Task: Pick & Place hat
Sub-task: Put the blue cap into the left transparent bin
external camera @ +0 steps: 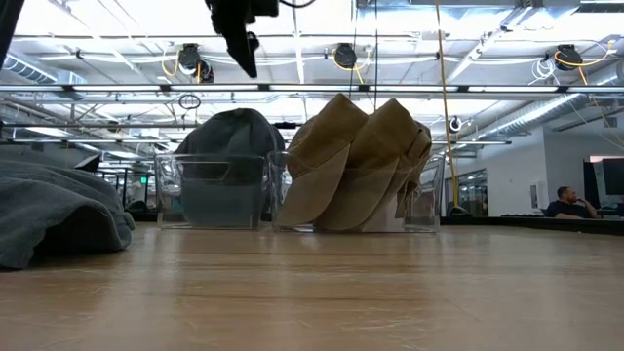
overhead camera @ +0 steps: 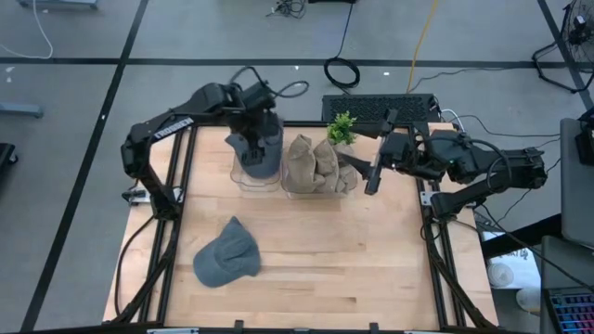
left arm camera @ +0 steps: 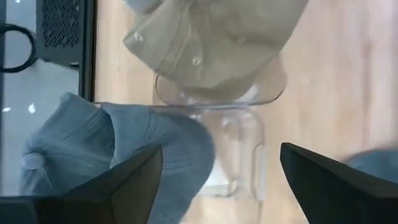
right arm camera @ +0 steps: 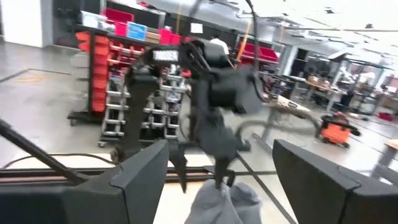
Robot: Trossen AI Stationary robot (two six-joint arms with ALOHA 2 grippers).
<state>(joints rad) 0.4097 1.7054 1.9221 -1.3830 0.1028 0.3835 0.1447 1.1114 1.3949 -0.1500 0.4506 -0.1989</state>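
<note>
Left gripper (overhead camera: 252,141) hangs above the clear bin (overhead camera: 243,174) at the far left of the table, fingers spread and holding nothing; in the left wrist view both dark fingers (left arm camera: 127,180) stand wide apart over a grey hat (left arm camera: 124,149) lying in that bin. Right gripper (overhead camera: 373,181) sits raised at the far right, just beside the second clear bin (overhead camera: 302,190), which is packed with tan hats (overhead camera: 311,162); its fingers (right arm camera: 140,171) likewise stand apart, empty, and the right wrist view looks level across at the left arm poised over the grey hat. A second grey hat (overhead camera: 227,253) lies flat on the wooden table (overhead camera: 371,269) near the front left, well apart from both bins and both arms. The front and right portions of the tabletop are bare wood, giving open room; the two bins stand side by side, touching or nearly so, along the far edge. A small green plant (overhead camera: 342,128) stands behind the tan-hat bin, by a dark keyboard (overhead camera: 376,107) off the table's far edge. Cables trail on the grey floor. In the low view the near hat is cut off at the left edge, and only the left gripper's tip shows at the top. A person (external camera: 565,203) sits far off in the room, small. How many tan hats are stacked cannot be told.
</note>
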